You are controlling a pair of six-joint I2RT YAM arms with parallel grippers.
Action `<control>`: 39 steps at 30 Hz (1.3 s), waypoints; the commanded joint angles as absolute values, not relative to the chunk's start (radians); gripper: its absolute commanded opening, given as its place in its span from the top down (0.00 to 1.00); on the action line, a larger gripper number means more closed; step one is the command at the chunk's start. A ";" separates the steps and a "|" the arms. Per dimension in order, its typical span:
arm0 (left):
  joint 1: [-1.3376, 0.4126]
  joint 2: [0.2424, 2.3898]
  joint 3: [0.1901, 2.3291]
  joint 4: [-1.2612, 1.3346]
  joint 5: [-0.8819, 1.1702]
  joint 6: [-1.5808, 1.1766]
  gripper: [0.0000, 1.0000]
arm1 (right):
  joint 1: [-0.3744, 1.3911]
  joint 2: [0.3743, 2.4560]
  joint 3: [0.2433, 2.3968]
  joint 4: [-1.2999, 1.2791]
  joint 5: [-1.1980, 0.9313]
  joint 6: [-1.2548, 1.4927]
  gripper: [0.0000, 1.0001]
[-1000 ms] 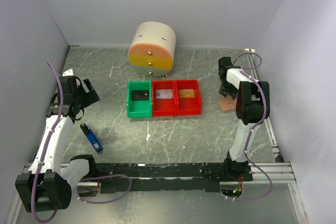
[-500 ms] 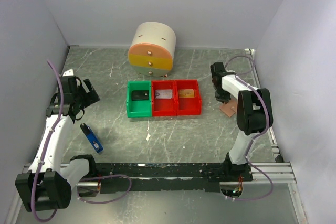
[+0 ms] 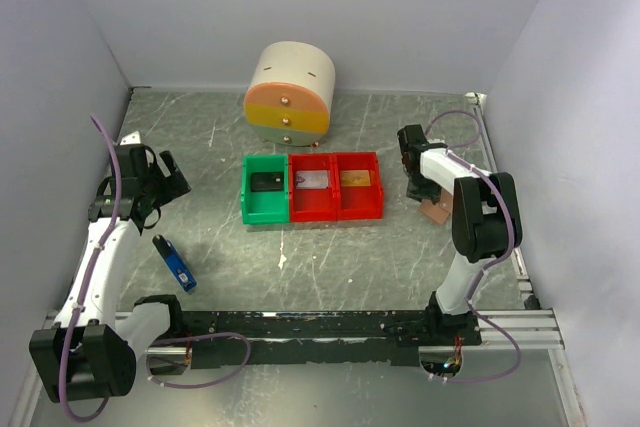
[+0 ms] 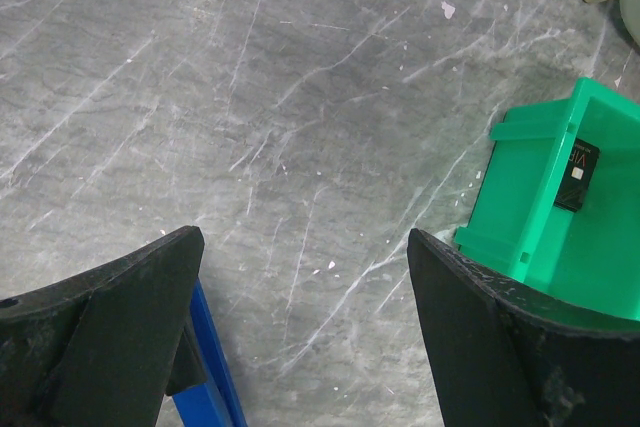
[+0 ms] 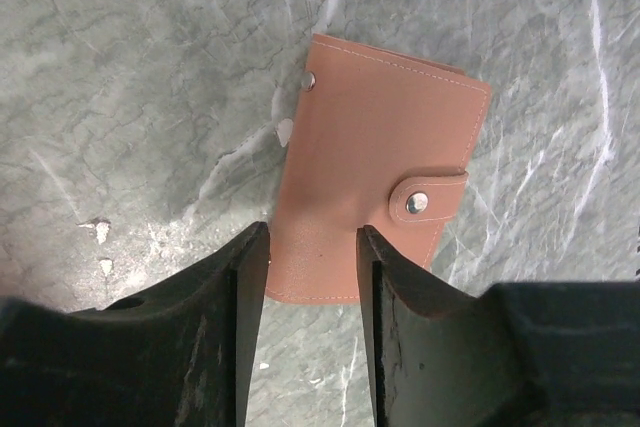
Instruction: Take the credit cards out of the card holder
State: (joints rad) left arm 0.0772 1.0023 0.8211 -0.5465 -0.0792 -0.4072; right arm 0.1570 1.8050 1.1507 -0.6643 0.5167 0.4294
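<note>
— Grey marbled table, plain pale walls on three sides. What stands on it?

— At the back, a round drawer unit, cream over yellow and orange. In front of it, three bins touching in a row: a green bin with a black card, a red bin with a silvery card, and a second red bin with an orange-gold card.

— And the card holder?

— Flat on the table right of the bins, closed, strap snapped. The right gripper sits over its near edge, jaws partly apart, not holding anything.

— The left gripper?

— Spread wide over bare table, left of the green bin, with a blue gadget beside it.
</note>
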 commanded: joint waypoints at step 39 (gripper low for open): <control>0.089 1.002 0.845 -0.553 -0.055 -0.398 0.05 | 0.938 1.492 1.006 -1.065 0.576 1.023 1.00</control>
State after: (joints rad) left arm 0.0772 1.0027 0.8211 -0.5510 -0.0769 -0.4076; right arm 0.7895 1.5257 1.0199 -0.9302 0.6113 0.7876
